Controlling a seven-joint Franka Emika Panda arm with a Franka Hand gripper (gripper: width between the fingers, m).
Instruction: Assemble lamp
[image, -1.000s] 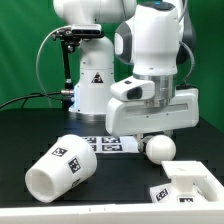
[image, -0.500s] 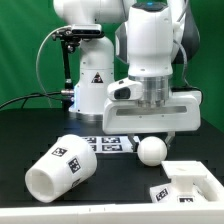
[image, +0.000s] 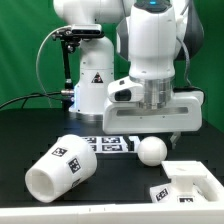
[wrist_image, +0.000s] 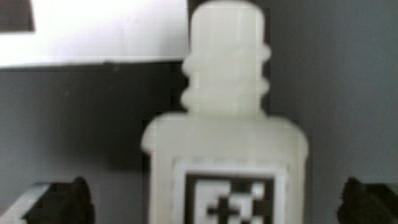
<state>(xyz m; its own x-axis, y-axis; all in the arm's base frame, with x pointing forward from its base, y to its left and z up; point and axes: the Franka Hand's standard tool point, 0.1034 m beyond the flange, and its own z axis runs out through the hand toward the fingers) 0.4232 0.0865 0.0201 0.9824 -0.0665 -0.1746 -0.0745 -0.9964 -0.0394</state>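
Note:
The white bulb (image: 150, 150) lies on the black table, its round head showing under my hand. In the wrist view the bulb (wrist_image: 222, 120) fills the middle, with its ribbed stem pointing away and a square tag on its body. My gripper (image: 153, 134) hangs just above it, open. In the wrist view the gripper (wrist_image: 214, 205) has its dark fingertips (wrist_image: 54, 200) far apart on either side of the bulb, not touching it. The tapered shade (image: 60, 167) lies on its side at the exterior view's left. The blocky base (image: 188, 180) sits at the lower right.
The marker board (image: 112, 143) lies flat behind the bulb and between the shade and the base. The big white robot pedestal (image: 92, 85) with a triangle sticker stands at the back. A green backdrop closes the rear.
My hand has opened and straightened over the bulb. The bulb's head now shows slightly further to the exterior view's left and less covered. Little has moved in the last half second.

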